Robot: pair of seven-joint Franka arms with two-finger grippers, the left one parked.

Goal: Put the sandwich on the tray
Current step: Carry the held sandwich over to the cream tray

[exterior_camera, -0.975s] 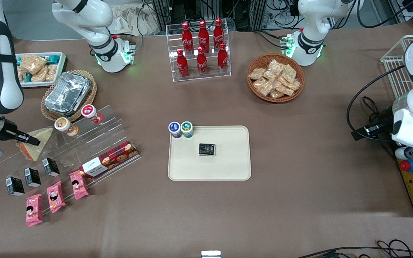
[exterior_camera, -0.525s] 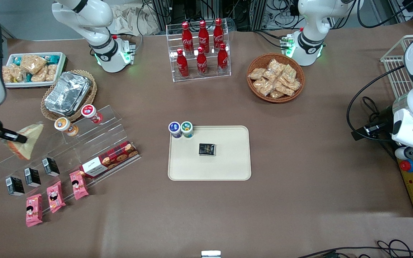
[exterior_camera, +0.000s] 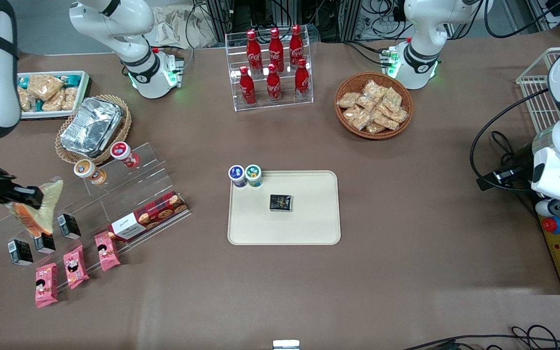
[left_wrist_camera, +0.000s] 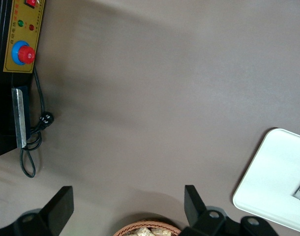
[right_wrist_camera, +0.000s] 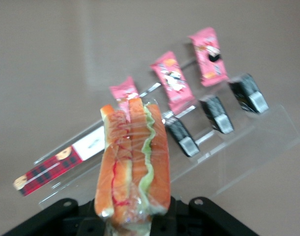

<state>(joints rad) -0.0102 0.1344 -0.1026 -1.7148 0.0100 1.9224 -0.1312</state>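
Note:
The sandwich (exterior_camera: 42,206) (right_wrist_camera: 133,162), a clear-wrapped wedge with orange and green filling along one edge, hangs in the air above the clear stepped rack (exterior_camera: 114,194) at the working arm's end of the table. My gripper (exterior_camera: 29,197) (right_wrist_camera: 133,221) is shut on it, with the black fingers clamped on its narrow end. The cream tray (exterior_camera: 309,228) lies flat at the table's middle, well apart from the sandwich. It carries a small dark packet (exterior_camera: 280,202), and two small cups (exterior_camera: 245,176) stand at one corner.
Below the sandwich the rack holds black cartons (exterior_camera: 68,226), pink packets (exterior_camera: 75,266), a red biscuit box (exterior_camera: 148,216) and two small tubs (exterior_camera: 105,163). A foil dish in a basket (exterior_camera: 93,129), a white snack bin (exterior_camera: 49,92), a cola rack (exterior_camera: 272,68) and a snack basket (exterior_camera: 373,106) stand farther from the camera.
My gripper has lifted the sandwich off the rack's top step and carried it nearer to the front camera. The wedge has turned a little.

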